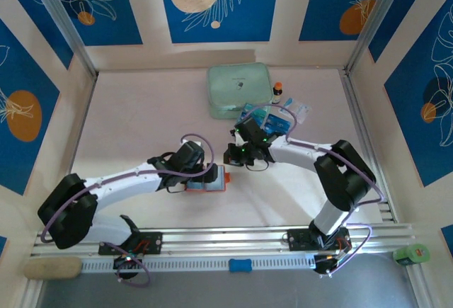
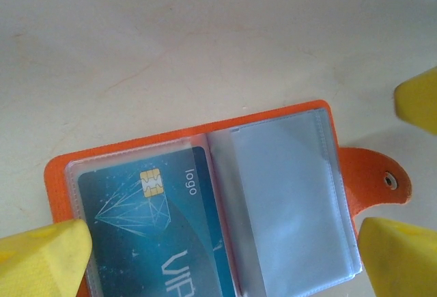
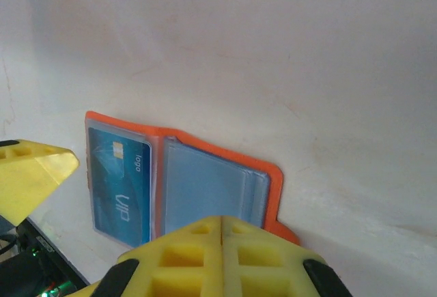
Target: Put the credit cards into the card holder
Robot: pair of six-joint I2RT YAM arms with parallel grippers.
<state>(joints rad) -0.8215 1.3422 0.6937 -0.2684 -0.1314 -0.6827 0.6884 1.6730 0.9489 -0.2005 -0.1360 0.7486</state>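
Note:
The orange card holder (image 2: pixel 369 174) lies open on the table with its clear sleeves facing up. One teal credit card (image 2: pixel 150 235) with a gold chip sits in its left sleeve, and the right sleeve (image 2: pixel 287 201) looks empty. My left gripper (image 2: pixel 222 242) stands open just above the holder, one yellow finger (image 2: pixel 41 259) at its left corner and the other by the snap tab. My right gripper (image 3: pixel 222 220) is shut with nothing between its fingers, just short of the holder's (image 3: pixel 205 145) near edge. From above, both grippers (image 1: pixel 205 175) (image 1: pixel 242 154) meet at the holder (image 1: pixel 225 180).
A mint-green zip case (image 1: pixel 239 90) lies at the back centre. Beside it to the right are a small bottle (image 1: pixel 277 92), a white-and-blue packet (image 1: pixel 299 108) and a clear tray (image 1: pixel 272 118) holding teal things, partly behind the right arm. Walls close in the table.

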